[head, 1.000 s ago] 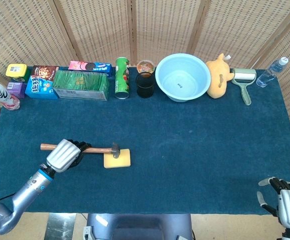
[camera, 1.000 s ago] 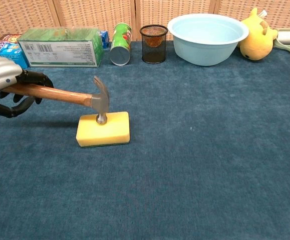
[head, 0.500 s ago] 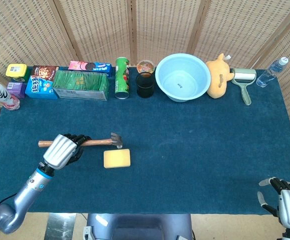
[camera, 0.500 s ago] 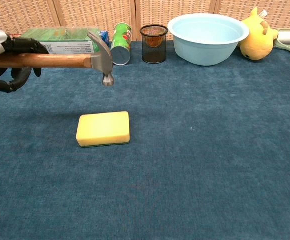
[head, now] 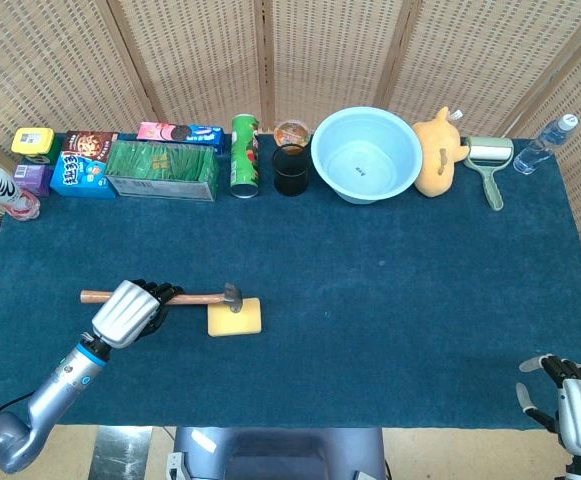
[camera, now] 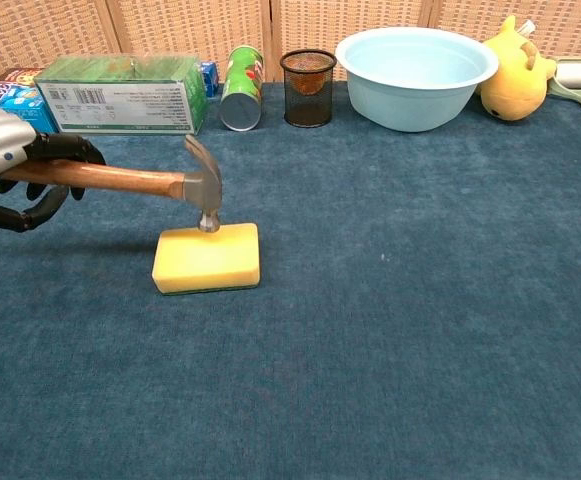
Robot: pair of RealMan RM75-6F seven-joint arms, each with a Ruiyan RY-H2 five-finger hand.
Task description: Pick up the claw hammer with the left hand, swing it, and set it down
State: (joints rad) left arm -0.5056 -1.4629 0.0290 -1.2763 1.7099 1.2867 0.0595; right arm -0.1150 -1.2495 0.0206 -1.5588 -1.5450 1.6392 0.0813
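Observation:
My left hand [head: 130, 311] [camera: 10, 170] grips the wooden handle of the claw hammer [head: 195, 297] [camera: 140, 182] near the table's front left. The handle runs roughly level to the right. Its steel head [camera: 204, 186] points down, with the striking face on or just above the top of a yellow sponge [head: 235, 316] [camera: 207, 258]. My right hand [head: 568, 400] shows only in the head view, at the bottom right corner over the table edge, holding nothing with its fingers apart.
Along the back edge stand snack boxes [head: 85, 163], a green box [head: 162, 169], a green can [head: 244, 155], a mesh cup [head: 292, 168], a light blue bowl [head: 366, 152], a yellow plush toy [head: 438, 150], a lint roller [head: 490, 158] and a water bottle [head: 544, 145].
The hammer rose off the sponge half a second ago and has now swung back down onto or just above it. My right hand has not moved.

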